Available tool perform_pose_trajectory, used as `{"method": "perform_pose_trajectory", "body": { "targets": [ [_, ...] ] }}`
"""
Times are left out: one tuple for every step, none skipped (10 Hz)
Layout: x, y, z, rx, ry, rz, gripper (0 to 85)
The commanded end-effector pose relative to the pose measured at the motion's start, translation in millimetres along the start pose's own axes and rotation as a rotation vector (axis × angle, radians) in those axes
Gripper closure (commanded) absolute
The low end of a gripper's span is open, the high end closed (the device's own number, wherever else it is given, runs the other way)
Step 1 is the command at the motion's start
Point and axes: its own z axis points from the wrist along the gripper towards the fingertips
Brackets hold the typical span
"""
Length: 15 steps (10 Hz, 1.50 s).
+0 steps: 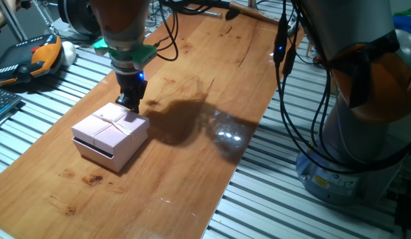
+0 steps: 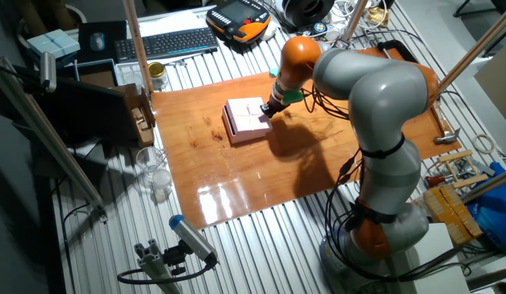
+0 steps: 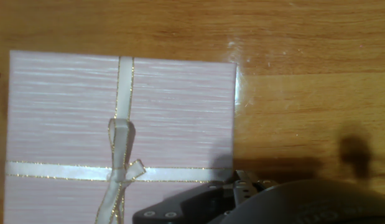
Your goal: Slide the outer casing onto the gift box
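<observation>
- Dark gripper housing fills the bottom of the hand view, right up against the lens; the gripper (image 1: 131,103) sits at the casing's edge, but whether its fingers are apart or closed, or pinching anything, cannot be told from any view.
- Arm (image 2: 375,90), grey with orange joints, bends over the table from its base at the table's side and reaches down to the box.
- Table (image 1: 212,73) is a long wooden board lying on ribbed metal rails; the arm's shadow falls on it beside the box.
- Keyboard (image 2: 166,42) and an orange and black pendant (image 2: 239,18) lie on the rails beyond the far end of the board, well apart from the box.
- Casing (image 3: 117,124) is pale pink and square, sitting askew on top of the box and covering it, near the middle of the board.
- Box (image 1: 102,151) shows only as a pink lower edge with a dark slit under the casing; its inside is hidden.
- Ribbon (image 3: 124,81) is thin and white with gold edges, crossing the casing in two bands.
- Bow (image 3: 122,155) is small and tied where the bands cross, close to the gripper.
</observation>
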Motion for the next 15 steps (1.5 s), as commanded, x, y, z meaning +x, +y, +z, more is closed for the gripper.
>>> {"method": "perform_pose_trajectory", "body": {
  "targets": [
    [-0.8, 0.5, -0.1, 0.000, 0.001, 0.000, 85.0],
    [-1.8, 1.6, -0.1, -0.003, 0.001, 0.005, 85.0],
    [-2.4, 3.2, -0.7, -0.005, 0.001, 0.015, 85.0],
    [-3.3, 4.6, -2.0, -0.006, 0.004, 0.022, 85.0],
    [-5.0, 5.5, -4.4, -0.009, 0.009, 0.026, 85.0],
    [-6.0, 5.7, -5.8, -0.009, 0.013, 0.026, 85.0],
    [-6.4, 6.6, -5.8, -0.012, 0.015, 0.030, 85.0],
    [-6.3, 7.9, -5.2, -0.015, 0.015, 0.034, 85.0],
    [-6.1, 9.1, -5.1, -0.018, 0.016, 0.038, 85.0],
    [-6.3, 10.0, -5.1, -0.020, 0.016, 0.041, 85.0],
    [-6.5, 11.1, -5.4, -0.020, 0.018, 0.041, 85.0],
    [-6.4, 12.1, -5.6, -0.021, 0.018, 0.043, 85.0],
    [-6.3, 13.2, -5.6, -0.021, 0.018, 0.046, 85.0],
    [-6.4, 14.1, -5.8, -0.021, 0.020, 0.046, 85.0],
    [-6.4, 14.8, -6.1, -0.021, 0.021, 0.048, 85.0]
  ]
}}
